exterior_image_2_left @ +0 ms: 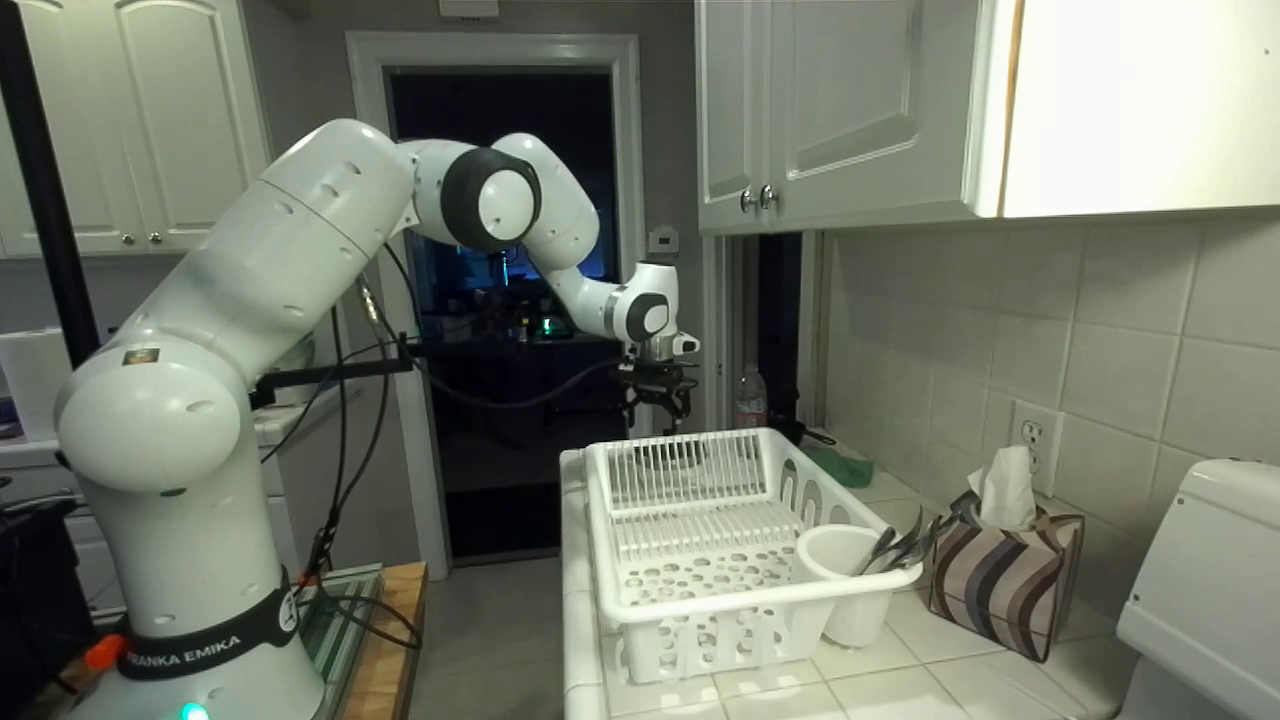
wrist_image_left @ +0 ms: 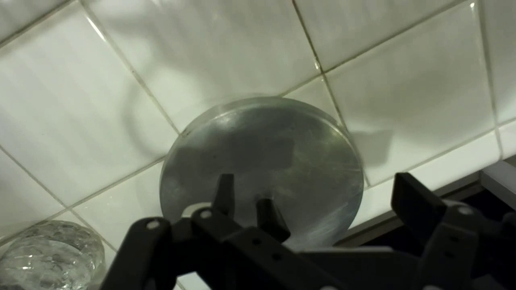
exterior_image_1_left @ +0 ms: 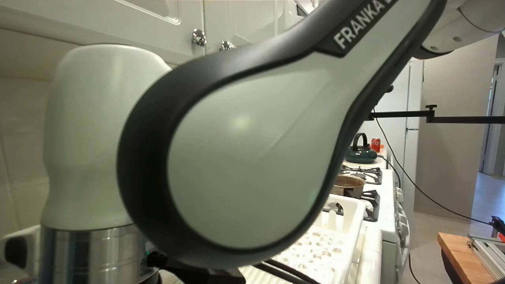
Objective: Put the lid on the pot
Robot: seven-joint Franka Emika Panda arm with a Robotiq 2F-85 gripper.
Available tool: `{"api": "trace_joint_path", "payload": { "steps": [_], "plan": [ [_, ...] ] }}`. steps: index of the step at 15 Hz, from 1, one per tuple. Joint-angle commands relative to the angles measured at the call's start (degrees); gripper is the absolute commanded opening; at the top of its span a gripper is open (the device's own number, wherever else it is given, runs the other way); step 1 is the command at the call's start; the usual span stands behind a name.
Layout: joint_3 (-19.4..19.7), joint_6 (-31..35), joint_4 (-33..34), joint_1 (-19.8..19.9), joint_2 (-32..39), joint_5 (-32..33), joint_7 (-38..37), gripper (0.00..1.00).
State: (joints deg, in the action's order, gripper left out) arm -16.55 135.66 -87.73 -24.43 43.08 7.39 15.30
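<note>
The lid [wrist_image_left: 262,161] is a round silvery-grey metal disc with a dark central knob [wrist_image_left: 272,219]. It lies on the white tiled counter near the counter edge in the wrist view. My gripper [wrist_image_left: 314,179] is open and empty above it. The knob shows between the fingers, closer to the left one; the right finger extends past the lid's rim. In an exterior view the gripper [exterior_image_2_left: 656,415] points down behind the dish rack. A dark thing with a handle [exterior_image_2_left: 788,430] behind the rack may be the pot; it is mostly hidden. My arm hides the gripper in an exterior view.
A white dish rack [exterior_image_2_left: 760,600] with a utensil cup [exterior_image_2_left: 835,550] stands on the counter. A clear bottle [exterior_image_2_left: 750,400], green cloth [exterior_image_2_left: 840,467] and tissue box [exterior_image_2_left: 1005,580] are nearby. A glass object [wrist_image_left: 52,257] sits beside the lid. A brown pan [exterior_image_1_left: 349,185] is on the stove.
</note>
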Motion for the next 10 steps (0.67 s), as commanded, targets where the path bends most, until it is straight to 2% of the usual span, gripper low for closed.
{"api": "trace_joint_path", "payload": {
  "steps": [1, 10],
  "plan": [
    [-0.13, 0.45, 3.03, -0.69, 2.58, 0.51, -0.28, 1.0],
    [0.71, 2.88, 6.5, -1.9, 6.57, 1.01, -1.09, 1.0]
  ]
}}
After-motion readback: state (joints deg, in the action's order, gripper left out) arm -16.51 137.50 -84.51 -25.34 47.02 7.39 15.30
